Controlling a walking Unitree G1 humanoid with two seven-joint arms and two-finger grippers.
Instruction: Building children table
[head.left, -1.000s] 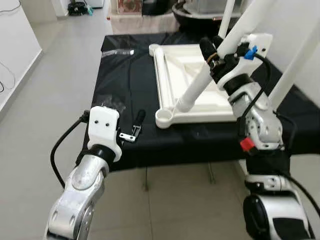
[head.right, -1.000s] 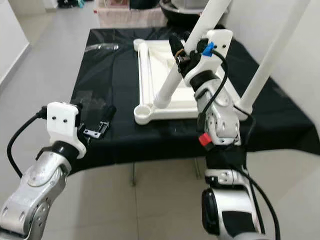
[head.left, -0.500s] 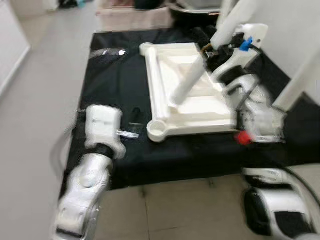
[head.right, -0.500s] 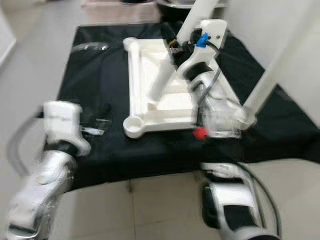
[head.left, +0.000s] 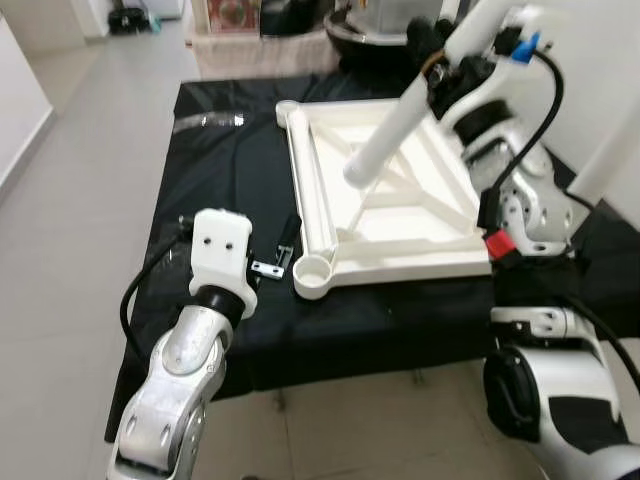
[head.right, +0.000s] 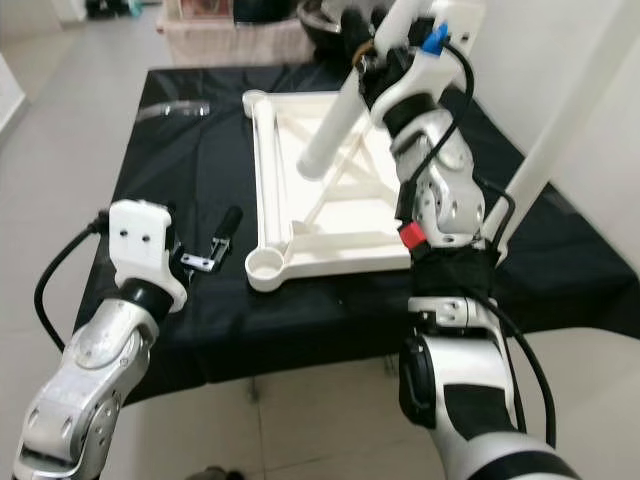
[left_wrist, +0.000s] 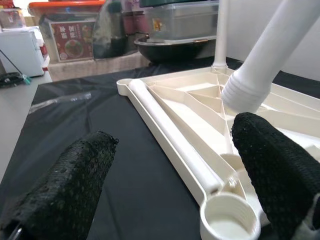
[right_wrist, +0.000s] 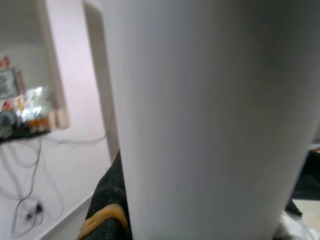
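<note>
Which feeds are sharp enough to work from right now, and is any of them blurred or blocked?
Left and right eye views: slightly blurred, evenly lit, no glare on the white tabletop. Left wrist view: the socket is crisp, the near black fingers soft. Right wrist view: the table leg sits so close it is a featureless white blur, background out of focus.

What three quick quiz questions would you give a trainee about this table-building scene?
1. True or false: the right hand grips a white table leg.
2. The corner socket of the upturned tabletop nearest the left hand is: A) empty, B) holding a leg, C) covered by cloth.
3. Fill in: the left hand is ____ (open or shut).

Key: 1 true; 2 A; 3 open.
</note>
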